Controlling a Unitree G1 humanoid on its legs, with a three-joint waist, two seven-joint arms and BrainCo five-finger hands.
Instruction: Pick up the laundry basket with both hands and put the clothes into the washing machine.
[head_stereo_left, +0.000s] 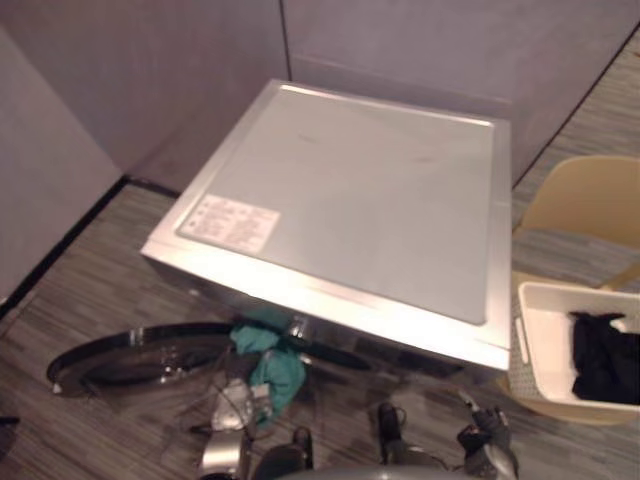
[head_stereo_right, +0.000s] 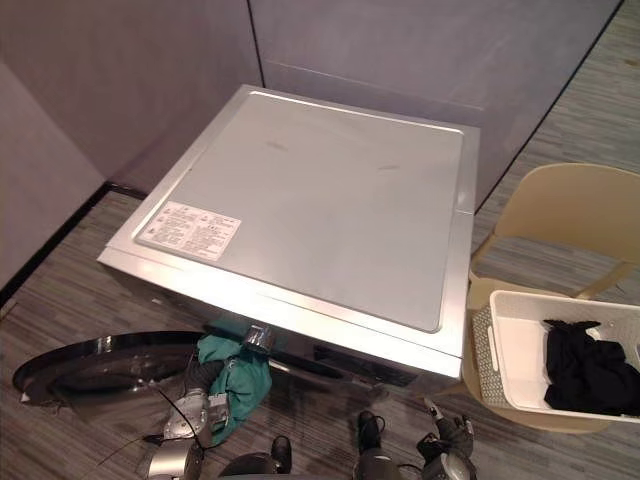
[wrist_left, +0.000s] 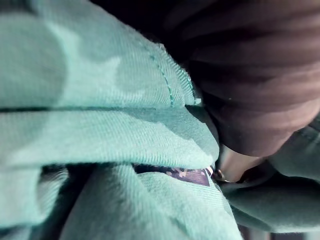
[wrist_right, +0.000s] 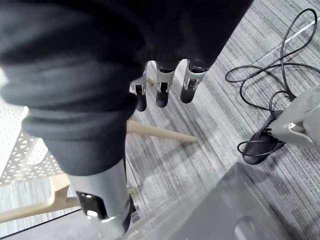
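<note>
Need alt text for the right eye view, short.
A silver washing machine seen from above, its round door swung open, with a teal garment hanging at the opening beside the robot's left hand. To the right, a white laundry basket holding a black garment sits on a beige chair.

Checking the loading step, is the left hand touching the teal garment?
Touching: the left wrist view shows the teal garment folded tight against the dark cover of the left hand, no gap.
</note>
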